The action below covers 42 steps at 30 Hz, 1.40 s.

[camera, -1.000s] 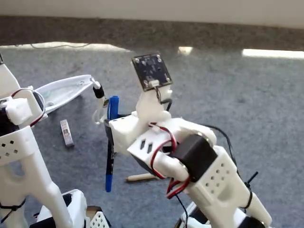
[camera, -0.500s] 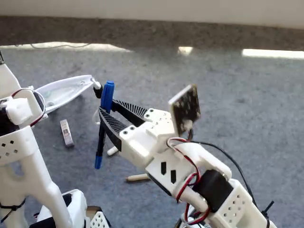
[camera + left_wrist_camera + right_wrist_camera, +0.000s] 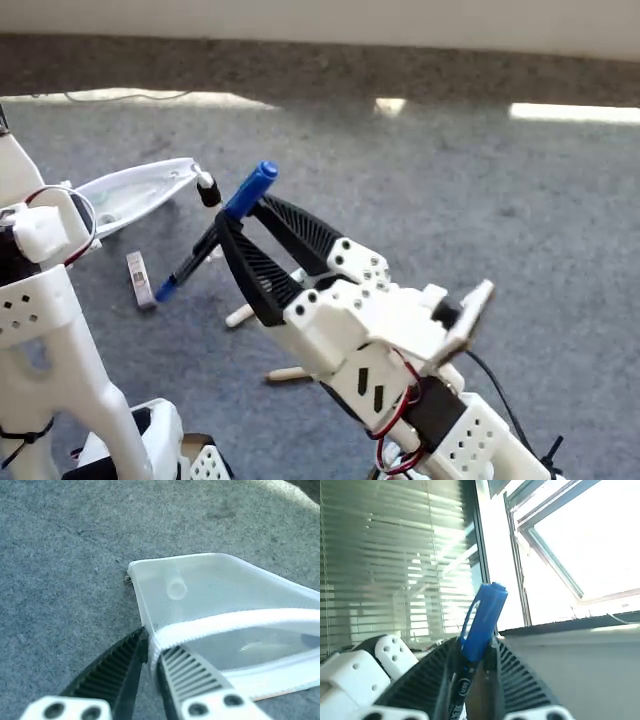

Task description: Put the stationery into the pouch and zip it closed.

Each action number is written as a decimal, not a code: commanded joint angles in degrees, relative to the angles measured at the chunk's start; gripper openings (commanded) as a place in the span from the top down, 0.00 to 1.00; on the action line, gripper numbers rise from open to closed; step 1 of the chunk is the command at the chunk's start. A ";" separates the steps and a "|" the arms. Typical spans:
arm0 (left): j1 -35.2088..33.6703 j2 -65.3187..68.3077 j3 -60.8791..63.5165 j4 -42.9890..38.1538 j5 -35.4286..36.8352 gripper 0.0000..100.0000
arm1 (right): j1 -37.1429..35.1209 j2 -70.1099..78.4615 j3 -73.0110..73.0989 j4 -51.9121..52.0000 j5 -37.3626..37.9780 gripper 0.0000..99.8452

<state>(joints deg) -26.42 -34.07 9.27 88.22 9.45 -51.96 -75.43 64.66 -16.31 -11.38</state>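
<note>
Pen (image 3: pixel 250 190) slants in the raised right tool (image 3: pixel 240 211)

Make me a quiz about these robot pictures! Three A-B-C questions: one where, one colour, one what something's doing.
1. Where is the pen? A) in the right end effector B) inside the pouch C) in the left end effector
2. What colour is the pen's cap? A) red B) blue C) green
3. The left end effector is: A) wide open B) shut on the pouch C) shut on nothing
Answers: 1 A, it grips the pen; 2 B, the cap shows blue; 3 B, it clamps the pouch's edge.
</note>
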 commanded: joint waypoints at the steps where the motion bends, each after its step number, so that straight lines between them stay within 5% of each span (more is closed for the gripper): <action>1: 1.36 -1.19 -0.04 -0.79 -0.44 0.99 | 0.40 -0.13 -0.66 -4.35 0.53 1.00; 25: 1.19 -0.84 -0.04 -0.79 -0.44 0.99 | 5.67 45.58 -31.96 -5.32 0.53 1.00; 29: 1.10 -0.84 -0.04 -0.79 -0.44 0.99 | 5.67 51.82 -33.98 -11.82 0.88 1.00; 36: 0.75 -1.10 0.92 -1.23 -0.44 0.99 | 5.41 63.43 -33.98 -25.63 15.03 1.00; 42: -1.98 -0.92 2.42 -2.20 -0.44 0.99 | 5.49 70.11 -33.80 -26.59 16.35 1.00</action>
<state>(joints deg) -26.77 -34.77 11.38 87.43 9.45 -47.03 -6.33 33.71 -41.71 4.00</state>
